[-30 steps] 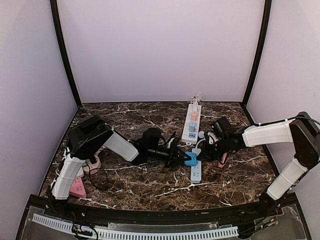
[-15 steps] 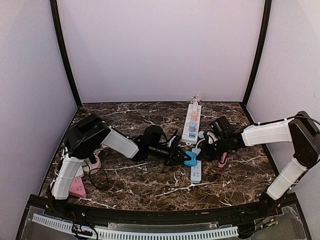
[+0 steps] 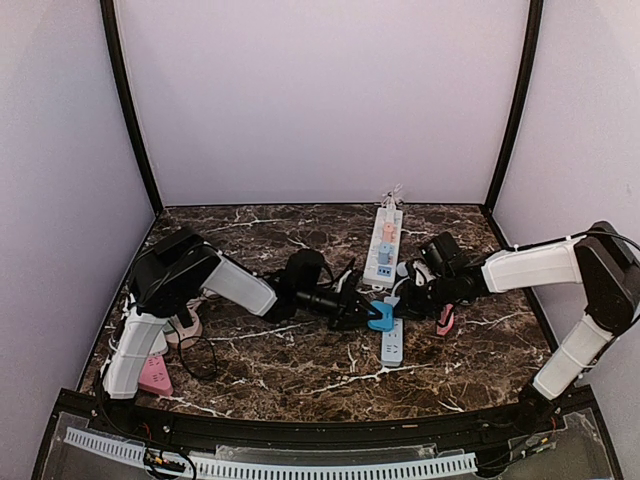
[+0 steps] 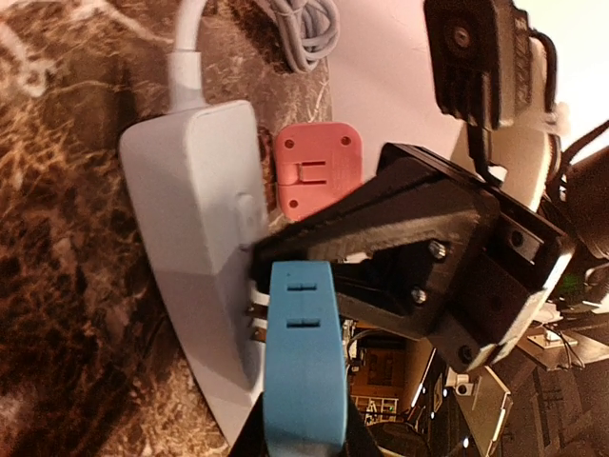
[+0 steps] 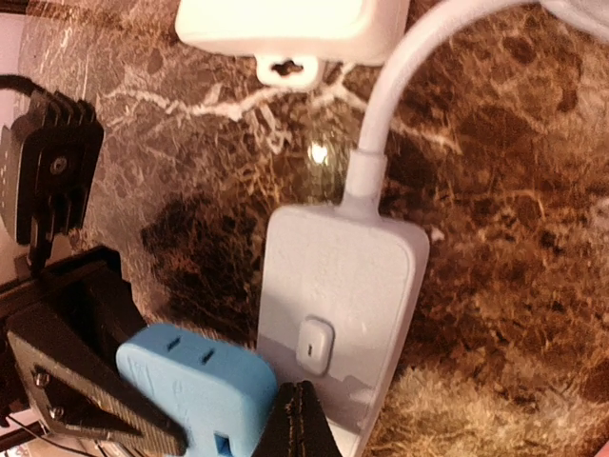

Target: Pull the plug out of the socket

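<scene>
Blue plug was grasped by left end effector, prongs partly exposed at power strip; right end effector was clenched over power strip.

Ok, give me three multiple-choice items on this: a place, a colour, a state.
1. The blue plug sits: A) at the white strip, in the left pincer; B) by the left arm's base; C) against the back wall.
2. The loose plug beside that strip is: A) green; B) pink; C) black.
3. The right pincer is: A) wide open; B) shut; C) gripping that loose plug.
Answers: 1 A, its fingers clamp it there; 2 B, the left wrist view shows pink; 3 B, its tips meet.
</scene>
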